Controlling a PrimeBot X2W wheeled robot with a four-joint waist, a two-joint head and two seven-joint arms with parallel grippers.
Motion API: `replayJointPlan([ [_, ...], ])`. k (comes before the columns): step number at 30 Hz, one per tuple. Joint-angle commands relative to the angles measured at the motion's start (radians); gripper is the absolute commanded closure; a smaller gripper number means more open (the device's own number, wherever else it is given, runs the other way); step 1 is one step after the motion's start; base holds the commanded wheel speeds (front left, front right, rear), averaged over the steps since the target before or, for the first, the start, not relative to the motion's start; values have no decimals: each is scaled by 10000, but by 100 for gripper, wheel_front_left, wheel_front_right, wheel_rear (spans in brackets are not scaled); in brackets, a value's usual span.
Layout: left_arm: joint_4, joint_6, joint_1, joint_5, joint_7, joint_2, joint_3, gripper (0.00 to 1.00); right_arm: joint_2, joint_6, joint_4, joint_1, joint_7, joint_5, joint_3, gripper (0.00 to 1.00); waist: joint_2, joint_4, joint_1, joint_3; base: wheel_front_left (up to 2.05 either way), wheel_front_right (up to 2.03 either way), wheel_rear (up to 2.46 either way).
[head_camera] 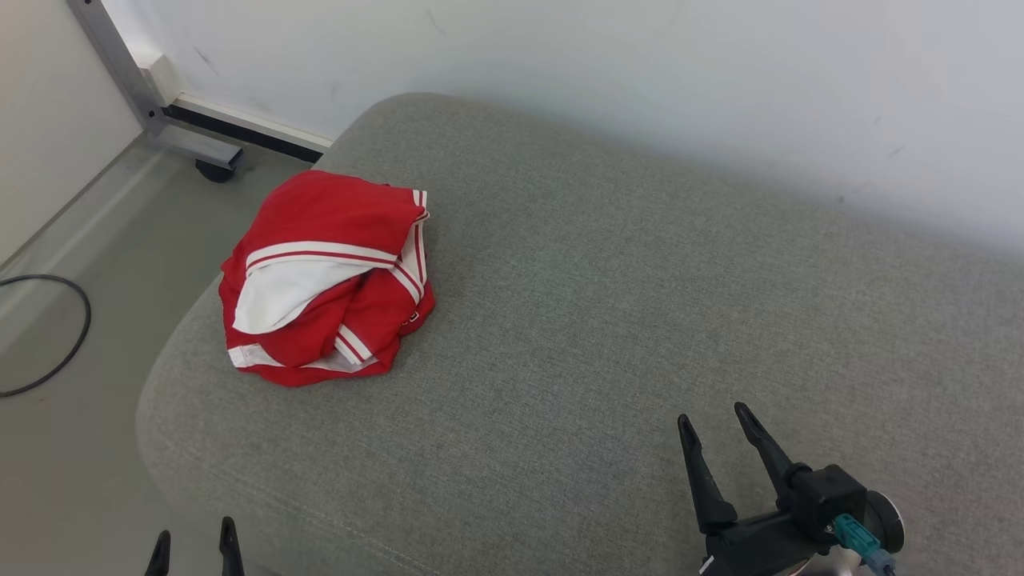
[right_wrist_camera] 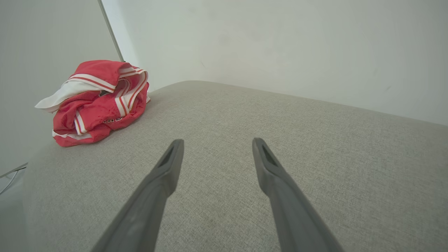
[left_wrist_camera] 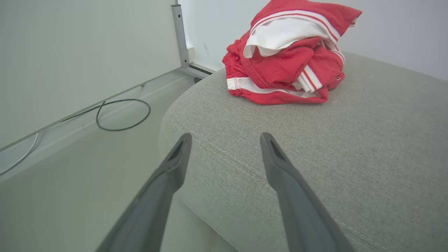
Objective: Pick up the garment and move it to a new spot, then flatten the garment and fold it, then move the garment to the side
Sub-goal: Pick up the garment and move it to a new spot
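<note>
Garment [head_camera: 328, 280] lies in a crumpled heap on the grey upholstered cushion [head_camera: 608, 320], near the far left corner of the cushion as seen in the head view. The fabric is red with white bands and thin red stripes, and a white panel shows across the middle of the heap. The heap rests wholly on the cushion, close to its left edge, and neither gripper touches it.

Left gripper [head_camera: 196, 550] sits at the lower left of the head view, its two fingertips rising just above the bottom edge. In the left wrist view its fingers [left_wrist_camera: 175, 168] are spread wide with nothing between them. One finger is over the floor [head_camera: 72, 464] and the other over the near left corner of the cushion. The garment lies ahead of the fingertips, well apart from them.

Right gripper [head_camera: 714, 416] sits at the lower right of the head view, above the near part of the cushion, fingers pointing up and slightly left. Its jaws are spread wide and grip nothing. In the right wrist view the garment lies at the far left, well apart from this gripper.

Surroundings: a dark cable [head_camera: 80, 336] curves across the pale floor to the left of the cushion. A metal frame leg [head_camera: 120, 72] on a black castor [head_camera: 214, 170] stands against the white wall [head_camera: 640, 72], beyond the far left corner of the cushion
</note>
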Motion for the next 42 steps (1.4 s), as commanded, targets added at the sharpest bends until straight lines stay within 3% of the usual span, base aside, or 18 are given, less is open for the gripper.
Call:
replayJointPlan([
  [1,69,2,-7,6,-35,-9,-3,0,-52,-21,23,-90,-5,31,32,0,0,-90,-1,89,0,0,0],
  [7,448,-89,-777,-136,-35,163,-29,0,-303,-21,-27,-172,-5,37,8,0,0,-337,-1,470,0,0,0],
  [15,970,-82,-2538,-739,-36,1729,-1377,0,-553,-21,-134,-368,-5,18,36,0,0,-617,-1,1051,0,0,0],
  [21,1632,-81,-4520,-1453,-16,3340,-3190,0,-733,-21,-141,-645,-5,43,106,0,0,-873,-1,1529,0,0,0],
  [23,1822,-80,-5653,-1940,262,4088,-4267,0,-808,-21,-122,-762,-5,65,126,0,0,-1026,-1,1759,0,0,0],
  [28,2139,-80,-7366,-2723,932,5094,-5986,0,-899,-21,-86,-970,-5,110,168,0,0,-1342,-1,2096,0,0,0],
  [36,2535,-79,-9207,-3855,2262,5983,-8397,0,-1025,-21,-20,-1193,-5,107,117,0,0,-1793,-1,2590,0,0,0],
  [42,3030,-80,-10510,-4497,3568,6207,-10048,0,-1076,-21,114,-1434,0,143,141,0,0,-2122,-1,3098,0,0,0],
])
